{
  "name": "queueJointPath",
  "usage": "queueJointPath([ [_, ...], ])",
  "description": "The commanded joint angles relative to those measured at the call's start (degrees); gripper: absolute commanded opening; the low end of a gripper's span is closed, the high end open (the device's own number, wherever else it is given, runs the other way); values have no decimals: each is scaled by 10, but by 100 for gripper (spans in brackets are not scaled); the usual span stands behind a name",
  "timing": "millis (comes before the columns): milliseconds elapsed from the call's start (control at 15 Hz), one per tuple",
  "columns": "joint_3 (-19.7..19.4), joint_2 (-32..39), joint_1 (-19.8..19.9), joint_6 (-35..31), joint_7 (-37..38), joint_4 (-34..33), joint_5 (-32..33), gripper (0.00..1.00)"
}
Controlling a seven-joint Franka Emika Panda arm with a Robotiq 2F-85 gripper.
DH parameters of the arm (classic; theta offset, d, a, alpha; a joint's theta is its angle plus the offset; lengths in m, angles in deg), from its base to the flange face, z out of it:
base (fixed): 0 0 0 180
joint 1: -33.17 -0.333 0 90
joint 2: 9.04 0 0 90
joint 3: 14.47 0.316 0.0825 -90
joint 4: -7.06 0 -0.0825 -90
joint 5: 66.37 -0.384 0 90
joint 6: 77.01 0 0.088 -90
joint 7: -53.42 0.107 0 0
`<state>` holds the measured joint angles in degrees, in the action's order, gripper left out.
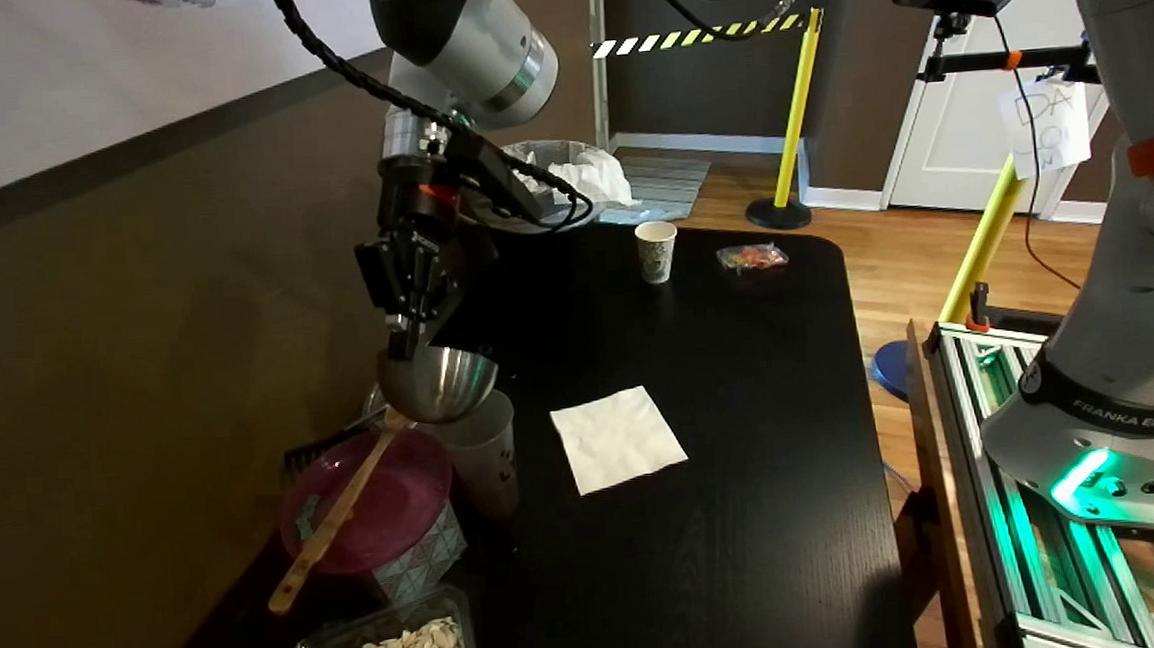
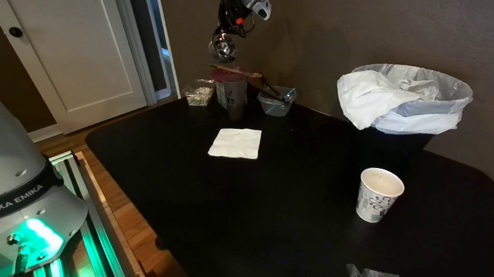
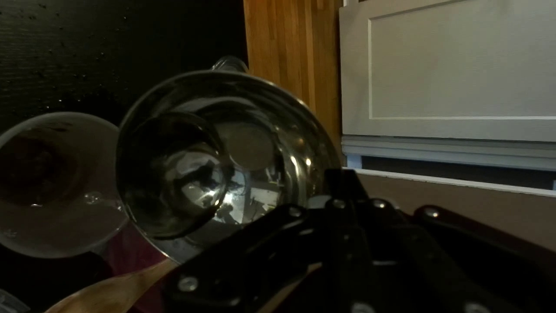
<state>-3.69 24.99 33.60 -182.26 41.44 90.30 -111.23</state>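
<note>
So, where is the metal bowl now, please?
In an exterior view, the metal bowl is left of centre, held aloft by the gripper near the tall cup.

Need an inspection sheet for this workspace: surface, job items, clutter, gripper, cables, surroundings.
Surface: black table; dark specks scattered near the tall cup in the wrist view.
Job items: metal bowl held above the table; the tall cup stands close by, lower.
Clutter: white napkin, wooden spoon across a pink dish, tub of pale seeds, paper cup, small packet.
Gripper: shut on the metal bowl.
Cables: black cable along the arm, looping near the wrist.
Surroundings: lined bin, yellow post with striped tape, white door.
</note>
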Motion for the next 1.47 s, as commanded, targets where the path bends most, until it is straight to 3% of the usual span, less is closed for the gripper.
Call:
queueJointPath([
  [0,-1,27,12,52,7,-38,-28,1],
  [1400,-18,120,44,203,67,-137,-153,1],
])
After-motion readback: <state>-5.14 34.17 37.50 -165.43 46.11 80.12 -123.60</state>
